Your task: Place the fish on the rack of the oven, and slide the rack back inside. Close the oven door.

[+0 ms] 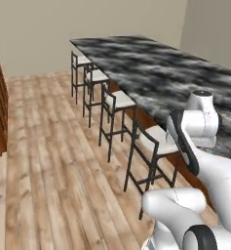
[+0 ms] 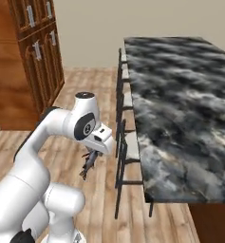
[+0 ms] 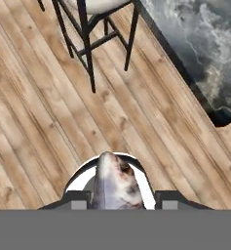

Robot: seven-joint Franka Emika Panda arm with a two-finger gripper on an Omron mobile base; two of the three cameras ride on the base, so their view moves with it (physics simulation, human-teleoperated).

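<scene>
Fish [image 3: 114, 183] clamped in hand [image 3: 118, 199], above floor

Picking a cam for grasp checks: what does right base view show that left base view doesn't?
Right base view: the fish hanging from the gripper, jaws shut on it, above the wood floor, plus brown cabinets. Left base view: the full row of stools from the seat side. Both: marble island counter, stools and floor.
</scene>
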